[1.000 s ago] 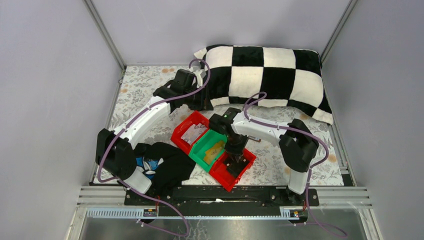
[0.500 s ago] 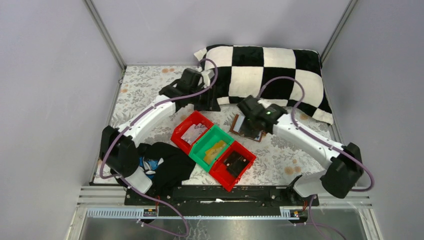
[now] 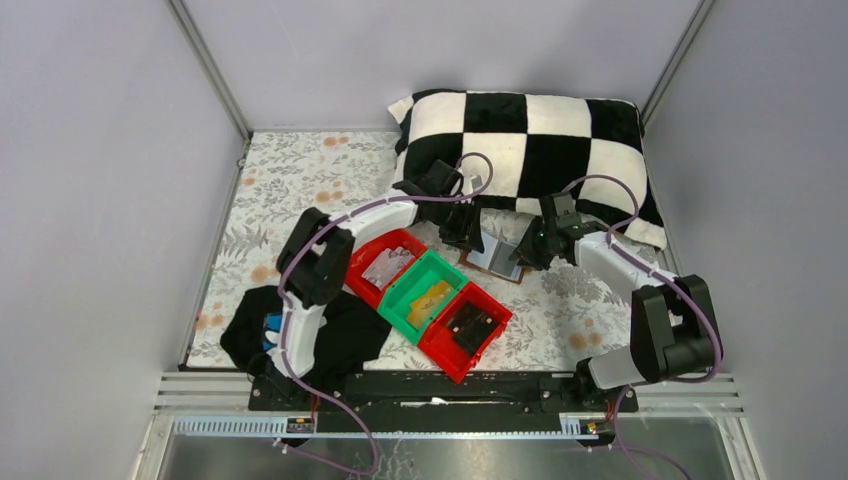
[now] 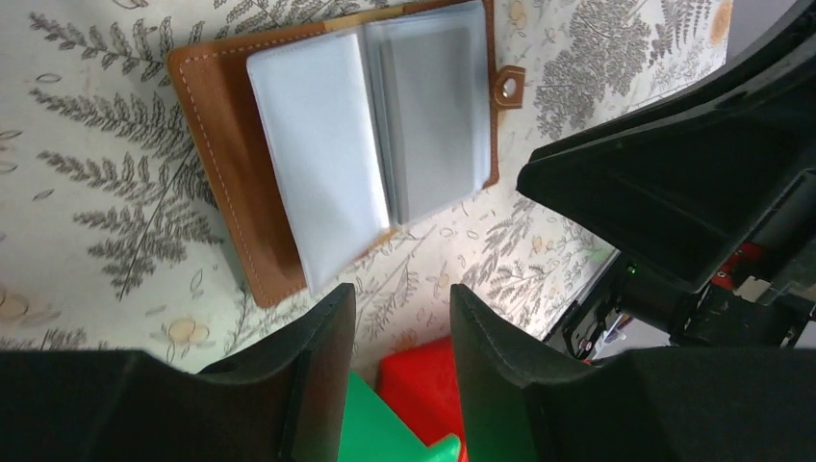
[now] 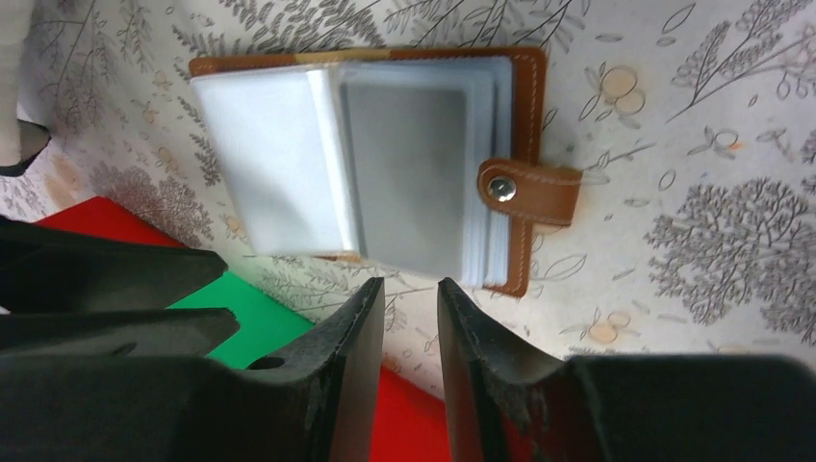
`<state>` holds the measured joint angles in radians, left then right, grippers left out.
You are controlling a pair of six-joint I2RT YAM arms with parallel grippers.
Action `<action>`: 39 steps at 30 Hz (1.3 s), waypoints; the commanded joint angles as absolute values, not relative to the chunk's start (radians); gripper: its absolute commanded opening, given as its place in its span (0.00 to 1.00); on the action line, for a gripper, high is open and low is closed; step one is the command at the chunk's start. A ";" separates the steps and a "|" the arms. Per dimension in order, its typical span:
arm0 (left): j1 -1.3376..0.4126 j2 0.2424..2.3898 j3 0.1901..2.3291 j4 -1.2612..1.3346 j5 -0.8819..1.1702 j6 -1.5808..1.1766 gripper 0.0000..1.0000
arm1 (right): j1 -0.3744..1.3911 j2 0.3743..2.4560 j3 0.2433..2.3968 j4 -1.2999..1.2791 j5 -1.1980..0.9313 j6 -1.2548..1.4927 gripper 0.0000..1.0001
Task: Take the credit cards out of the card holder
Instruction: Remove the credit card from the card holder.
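The card holder (image 3: pixel 497 257) lies open on the floral cloth, brown leather outside (image 4: pixel 214 144), snap tab (image 5: pixel 527 191) to one side. Its clear sleeves show pale grey credit cards (image 4: pixel 322 164), also seen in the right wrist view as credit cards (image 5: pixel 414 164). My left gripper (image 3: pixel 468 232) hovers at the holder's left edge, and its fingers (image 4: pixel 401 294) stand apart with nothing between them. My right gripper (image 3: pixel 527 250) sits at the holder's right edge. Its fingers (image 5: pixel 411 286) leave a narrow empty gap and point at the holder's near edge.
Three bins stand in a diagonal row in front of the holder: a red bin (image 3: pixel 352 268) holding a pale flat item, a green bin (image 3: pixel 412 290) with a yellow-tan piece, a red bin (image 3: pixel 487 347) with a black boxy object. A checkered pillow (image 3: pixel 530 150) lies behind. Black cloth (image 3: pixel 335 330) lies front left.
My right arm left the near red bin and swung back to the holder's right side. My left arm swept right from the pillow's corner to the holder's left side.
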<state>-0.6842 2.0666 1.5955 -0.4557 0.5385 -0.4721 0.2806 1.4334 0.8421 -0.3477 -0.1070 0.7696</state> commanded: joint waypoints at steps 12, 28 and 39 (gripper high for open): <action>-0.699 2.239 1.700 -0.355 0.584 -0.531 0.45 | 0.201 1.544 0.748 -0.102 -0.241 0.694 0.34; -0.699 2.301 1.733 -0.375 0.583 -0.530 0.45 | 0.147 1.575 0.678 -0.010 -0.333 0.677 0.35; -0.705 2.304 1.727 -0.375 0.597 -0.520 0.45 | 0.147 1.555 0.611 0.185 -0.468 0.775 0.35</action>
